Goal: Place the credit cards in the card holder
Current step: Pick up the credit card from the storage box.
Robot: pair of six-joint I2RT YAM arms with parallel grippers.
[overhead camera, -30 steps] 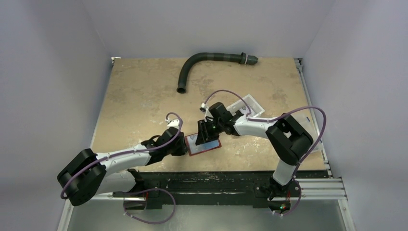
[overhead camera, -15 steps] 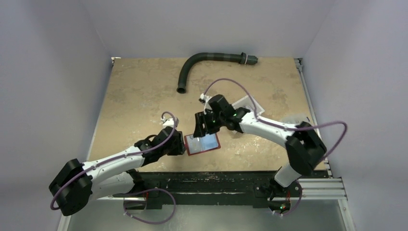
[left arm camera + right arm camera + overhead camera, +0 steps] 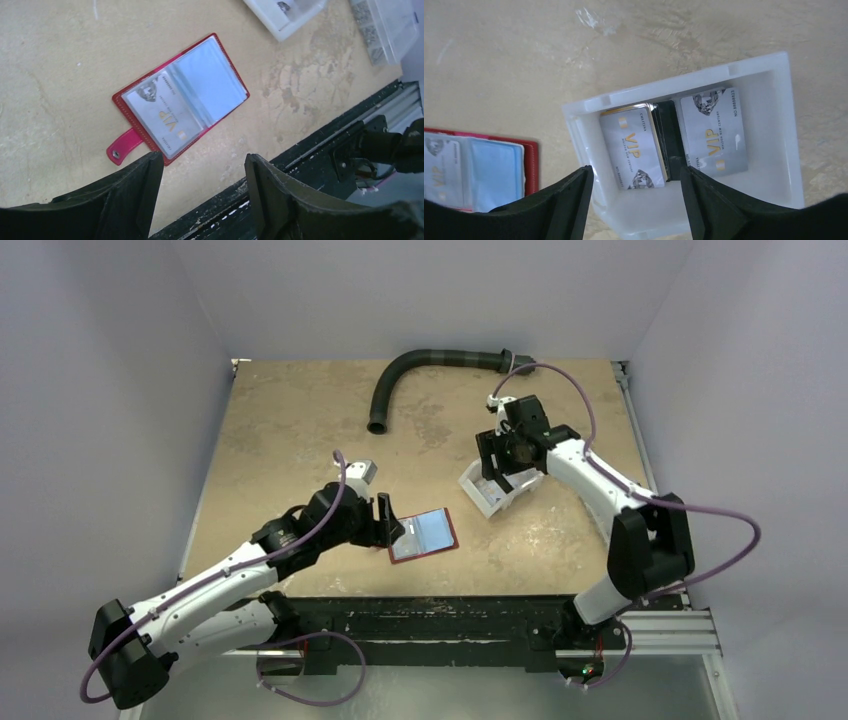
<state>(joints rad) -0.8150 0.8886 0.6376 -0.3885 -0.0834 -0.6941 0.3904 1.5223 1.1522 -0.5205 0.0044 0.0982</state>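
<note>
The red card holder lies open and flat near the table's front edge. One pale credit card sits in its left clear sleeve, and its snap tab points toward my left gripper. My left gripper hovers just left of the holder, open and empty. Several more credit cards are stacked in the white bin, with another card beside the stack. Open and empty, my right gripper hangs over the bin, its jaws either side of the stack.
A curved black hose lies at the back of the table. A clear compartmented box stands to the right of the bin. The black rail runs along the near edge, right below the card holder.
My right gripper left the card holder, swung back and to the right over the white bin, and opened. My left gripper opened and drew slightly away from the holder's left edge.
</note>
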